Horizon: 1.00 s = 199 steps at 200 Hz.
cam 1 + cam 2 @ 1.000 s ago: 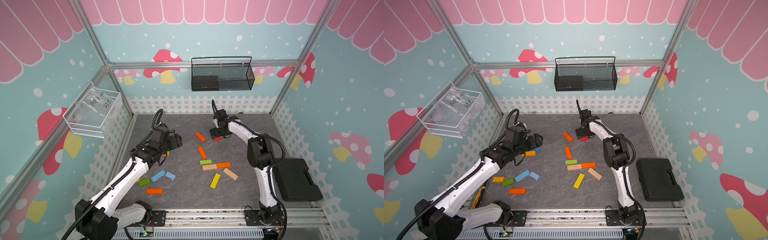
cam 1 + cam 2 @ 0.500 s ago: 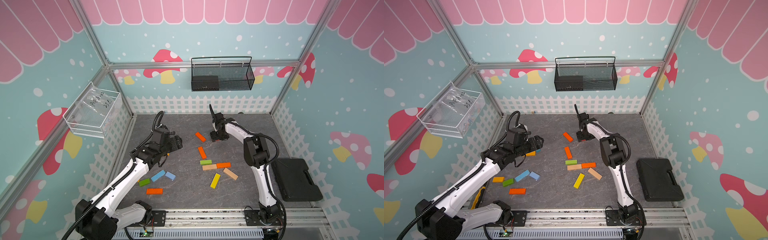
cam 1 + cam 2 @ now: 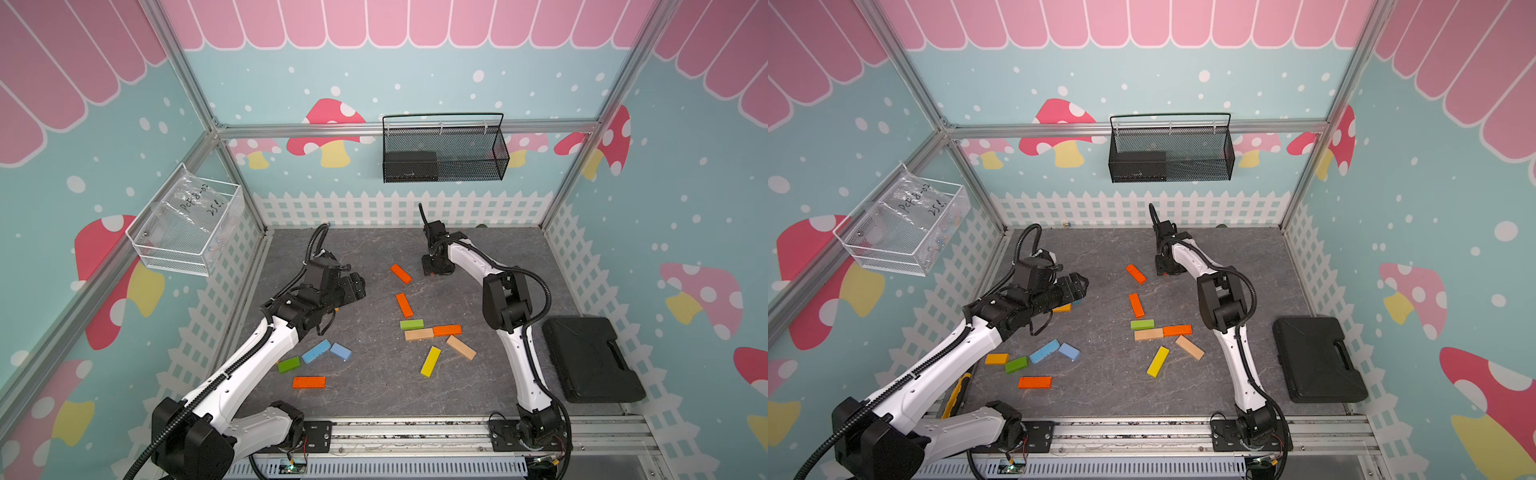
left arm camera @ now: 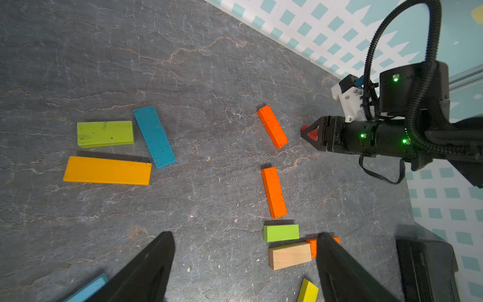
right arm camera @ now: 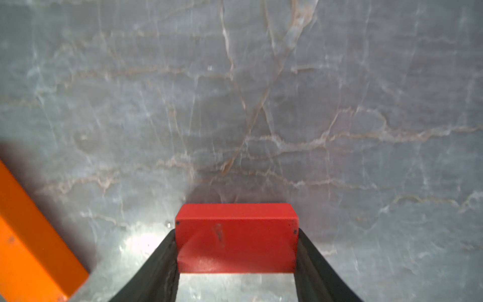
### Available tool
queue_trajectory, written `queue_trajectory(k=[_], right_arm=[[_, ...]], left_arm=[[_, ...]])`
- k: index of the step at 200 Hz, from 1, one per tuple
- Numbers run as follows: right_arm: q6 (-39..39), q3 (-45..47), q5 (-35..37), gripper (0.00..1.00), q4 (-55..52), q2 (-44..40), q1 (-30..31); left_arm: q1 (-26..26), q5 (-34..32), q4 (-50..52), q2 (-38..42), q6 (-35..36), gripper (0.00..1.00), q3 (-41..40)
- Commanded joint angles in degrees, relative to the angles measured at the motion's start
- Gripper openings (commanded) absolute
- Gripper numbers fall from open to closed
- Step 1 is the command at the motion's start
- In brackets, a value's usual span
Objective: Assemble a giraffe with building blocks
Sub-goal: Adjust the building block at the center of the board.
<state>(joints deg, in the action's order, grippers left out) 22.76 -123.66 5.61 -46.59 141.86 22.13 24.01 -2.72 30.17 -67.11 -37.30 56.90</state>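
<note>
Nothing built yet: painted wooden blocks [image 3: 404,304] lie scattered. Right gripper [image 4: 307,133] clamps a small red wooden block [image 5: 236,222], probably unlifted; left gripper [image 3: 358,286] gapes empty.

building blocks [image 3: 430,361] of painted wood, lying flat and loose on the tabletop [image 3: 374,407], none stacked.
the red block [image 5: 235,243] lies at the far side, clasped at both ends by the right gripper [image 5: 236,232]. near it a far orange block [image 3: 400,273] and a middle orange block [image 3: 404,304] lead to a green block [image 3: 411,324], tan block [image 3: 419,334] and short orange block [image 3: 447,330] huddled close, a second tan block [image 3: 461,347] just beside. well to the left lie a blue block [image 3: 316,351], a paler blue block [image 3: 340,351], a second green block [image 3: 288,364] and a near orange block [image 3: 308,382].
</note>
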Motion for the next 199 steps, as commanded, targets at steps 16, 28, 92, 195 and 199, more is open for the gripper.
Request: queue_trajectory(k=[16, 28, 92, 195, 199], right_arm=[[3.48, -1.87, 0.8, 0.55, -3.06, 2.6, -1.9], [3.86, -1.87, 0.61, 0.56, -3.07, 2.66, -2.09], [3.87, -2.82, -0.4, 0.6, -4.89, 3.6, -2.09], [3.49, -3.9, -1.73, 0.69, -4.91, 3.6, -0.8], [3.63, -3.89, -1.43, 0.71, -4.92, 3.52, -0.78]], left_arm=[[-0.21, 0.52, -1.61, -0.59, -1.18, 0.87, -0.92], [-0.2, 0.57, -1.78, -0.9, -1.2, 0.87, -0.83], [-0.25, 0.17, -1.79, -1.62, -0.8, 0.87, -0.22], [-0.23, -0.68, -0.78, -0.83, -0.06, 0.87, 0.14], [-0.24, -0.71, -0.73, -0.83, -0.06, 0.87, 0.22]])
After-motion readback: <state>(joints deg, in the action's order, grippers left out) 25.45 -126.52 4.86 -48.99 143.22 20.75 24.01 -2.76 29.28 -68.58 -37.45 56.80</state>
